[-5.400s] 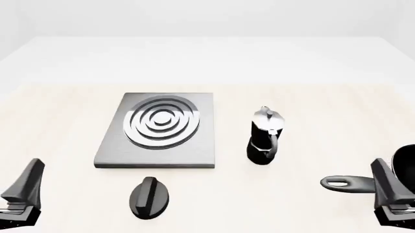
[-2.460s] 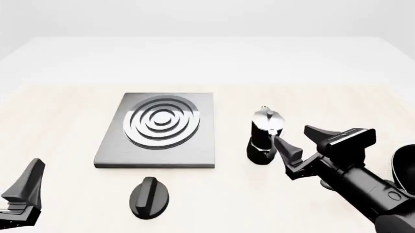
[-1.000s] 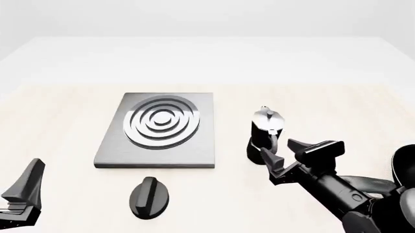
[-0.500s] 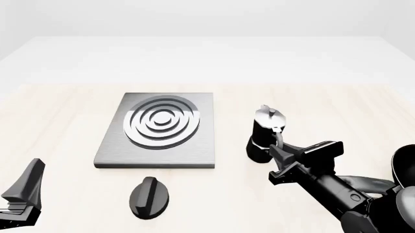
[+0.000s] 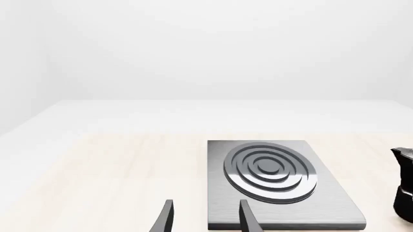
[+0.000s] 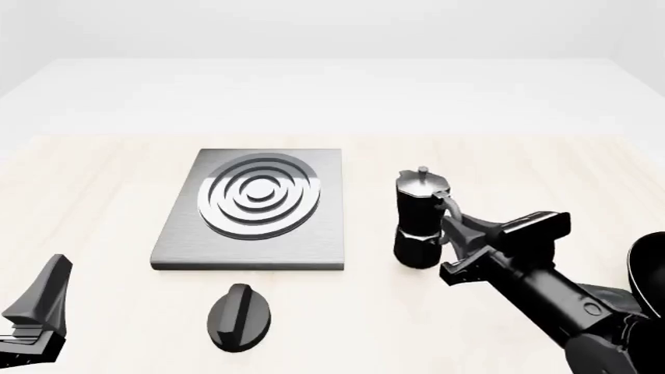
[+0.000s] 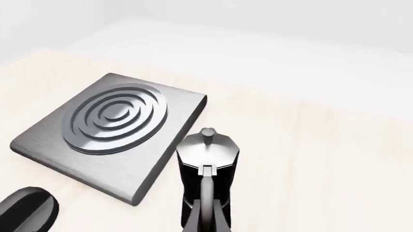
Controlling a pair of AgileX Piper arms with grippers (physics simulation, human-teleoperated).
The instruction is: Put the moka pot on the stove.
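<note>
A black oval knob (image 6: 240,316) lies flat on the light wooden worktop (image 6: 104,195), near the front edge and left of centre. A raised ridge runs along its length. Part of a black frying pan (image 6: 649,269) shows at the right edge of the worktop, cut off by the frame.

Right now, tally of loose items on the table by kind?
moka pot: 1
stove: 1
black oval knob: 1
frying pan: 1, only its edge visible behind the right arm
Total: 4
</note>
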